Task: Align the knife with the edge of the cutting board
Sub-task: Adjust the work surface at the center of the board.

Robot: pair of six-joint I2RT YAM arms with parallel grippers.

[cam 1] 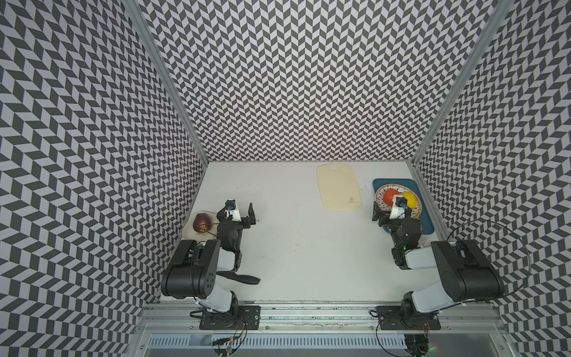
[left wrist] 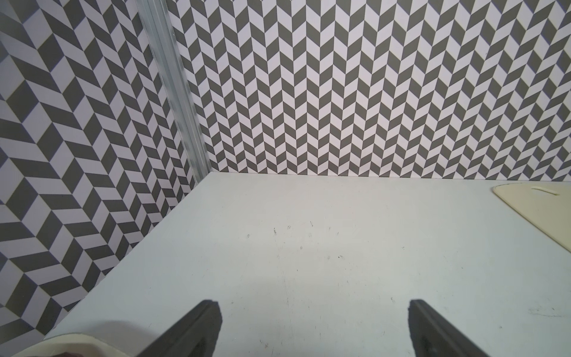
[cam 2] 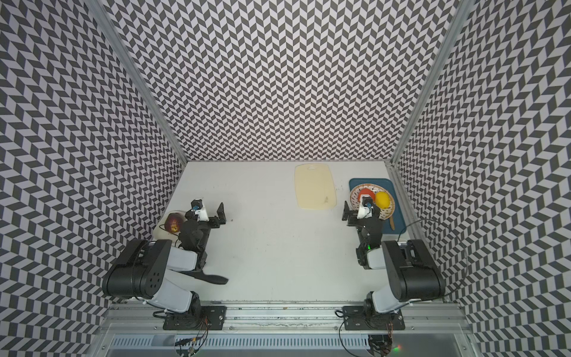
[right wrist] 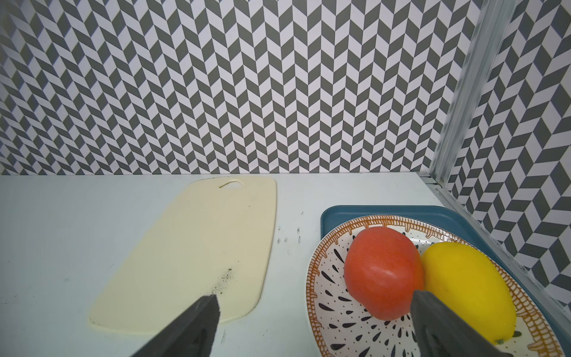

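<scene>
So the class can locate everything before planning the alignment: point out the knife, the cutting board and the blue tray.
knife [cam 1: 245, 278]: a top view, on its visible end.
cutting board [right wrist: 200, 247]: right wrist view, middle of its face.
blue tray [right wrist: 340, 216]: right wrist view, bare part of its rim.

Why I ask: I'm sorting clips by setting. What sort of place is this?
Most likely a robot test cell with kitchen props, not a kitchen: chevron-patterned walls box in a white table, left arm and right arm are bolted to an aluminium rail, a cutting board and knife lie out.
</scene>
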